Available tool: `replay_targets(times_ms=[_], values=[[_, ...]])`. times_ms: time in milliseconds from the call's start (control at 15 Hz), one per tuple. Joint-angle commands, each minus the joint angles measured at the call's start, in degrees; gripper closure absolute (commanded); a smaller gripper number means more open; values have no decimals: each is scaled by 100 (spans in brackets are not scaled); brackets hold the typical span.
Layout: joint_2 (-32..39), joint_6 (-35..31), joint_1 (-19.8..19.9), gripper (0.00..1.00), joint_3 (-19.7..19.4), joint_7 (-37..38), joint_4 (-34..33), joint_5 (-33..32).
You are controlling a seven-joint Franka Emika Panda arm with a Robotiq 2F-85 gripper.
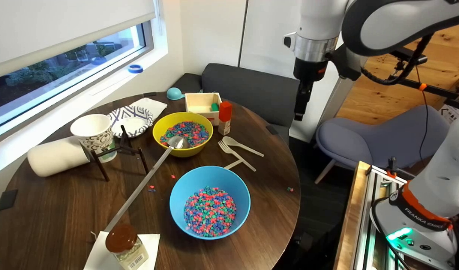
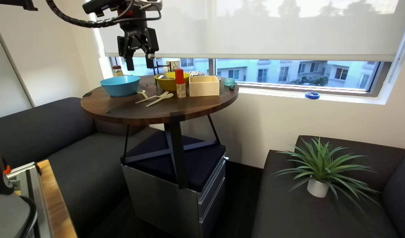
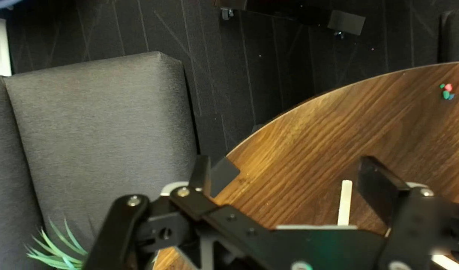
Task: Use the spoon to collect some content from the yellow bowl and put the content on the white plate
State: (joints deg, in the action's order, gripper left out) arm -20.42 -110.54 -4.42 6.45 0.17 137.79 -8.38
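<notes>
The tool [image 2: 140, 62] hangs spread wide, high above the surface [image 1: 269, 191], with the pale spoon [image 1: 237, 144] lying well below it. Farther off, the blue bowl [image 1: 205, 176] and the yellow bowl [image 1: 192, 150] both hold coloured beads [image 1: 188, 129]; beyond them, the white plate [image 1: 134, 125] shows clearly only in an exterior view.

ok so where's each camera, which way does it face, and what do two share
An exterior view: from high up, looking down over the round table; the robot's base shows at right, its arm upper right.
An exterior view: opposite the window, facing it across the table; the open gripper is upper left, part of the base lower left.
Wrist view: on the wrist, looking down past the gripper's fingers at floor, a grey seat and the table's edge.
Both exterior views share the blue bowl and yellow bowl.
</notes>
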Motion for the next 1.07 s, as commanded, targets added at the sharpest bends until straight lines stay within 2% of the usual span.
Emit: replay_targets(times_ms=[0, 67, 133, 333, 667, 1000], values=[[774, -687, -133, 0, 101, 96, -143, 61], [969, -896, -186, 0, 123, -63, -165, 32], [547, -665, -119, 0, 65, 18, -12, 0], [943, -900, -187, 0, 106, 8, -98, 3], [983, -899, -189, 0, 105, -9, -165, 3], [1318, -1859, -210, 0, -16, -349, -90, 488]])
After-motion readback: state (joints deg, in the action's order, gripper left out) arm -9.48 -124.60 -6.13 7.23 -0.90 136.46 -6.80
